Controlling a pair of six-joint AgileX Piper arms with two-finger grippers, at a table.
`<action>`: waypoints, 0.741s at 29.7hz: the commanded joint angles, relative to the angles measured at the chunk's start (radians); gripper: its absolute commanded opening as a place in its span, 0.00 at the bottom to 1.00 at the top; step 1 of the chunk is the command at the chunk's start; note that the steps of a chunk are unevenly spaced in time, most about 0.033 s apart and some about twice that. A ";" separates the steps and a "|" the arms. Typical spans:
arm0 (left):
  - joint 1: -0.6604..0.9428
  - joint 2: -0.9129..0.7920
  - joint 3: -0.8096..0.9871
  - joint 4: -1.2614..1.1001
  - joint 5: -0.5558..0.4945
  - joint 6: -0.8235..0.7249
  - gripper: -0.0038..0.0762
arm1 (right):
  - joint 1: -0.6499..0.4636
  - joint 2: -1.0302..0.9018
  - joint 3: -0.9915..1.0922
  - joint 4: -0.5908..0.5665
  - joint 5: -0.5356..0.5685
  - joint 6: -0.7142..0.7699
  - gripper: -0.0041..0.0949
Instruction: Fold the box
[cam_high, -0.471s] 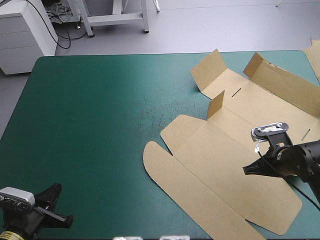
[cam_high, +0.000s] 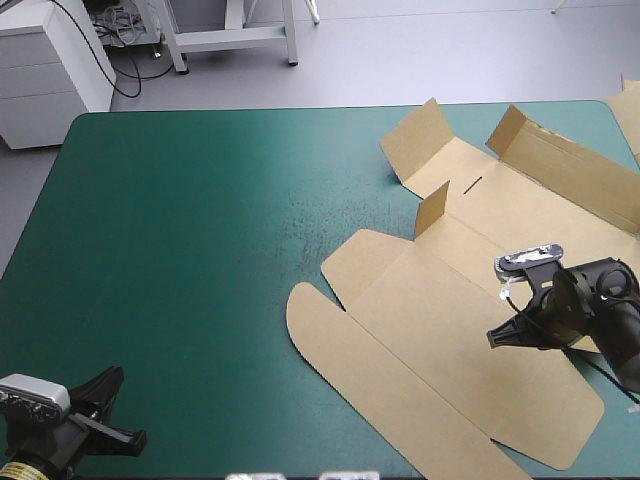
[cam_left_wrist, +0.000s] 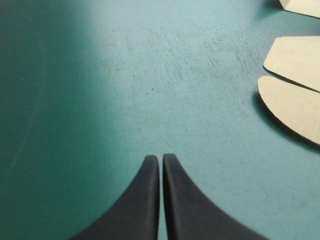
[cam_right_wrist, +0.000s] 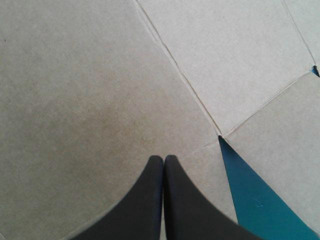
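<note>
At the 7 o'clock corner of the table (cam_high: 200, 250) the left hand (cam_left_wrist: 161, 159) sits over bare teal-green cover, its black fingers pressed together but for a hairline gap, holding nothing; the brown box (cam_high: 450, 330) lies as a cut sheet from the table's centre out toward 3 and 5 o'clock, mostly flat, with short flaps standing up at its far end near 1 o'clock; the right hand (cam_high: 494, 339) is over the sheet at about 4 o'clock, fingers closed to a point, gripping nothing.
</note>
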 joint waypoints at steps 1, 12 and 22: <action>0.002 0.017 -0.019 -0.002 -0.073 -0.001 0.06 | -0.001 -0.013 -0.034 -0.021 -0.029 0.003 0.02; 0.002 0.017 -0.019 -0.002 -0.073 -0.001 0.06 | -0.001 -0.013 -0.034 -0.021 -0.043 0.026 0.06; 0.002 0.017 -0.019 -0.002 -0.073 -0.001 0.06 | -0.001 -0.013 -0.115 -0.021 0.019 0.033 0.59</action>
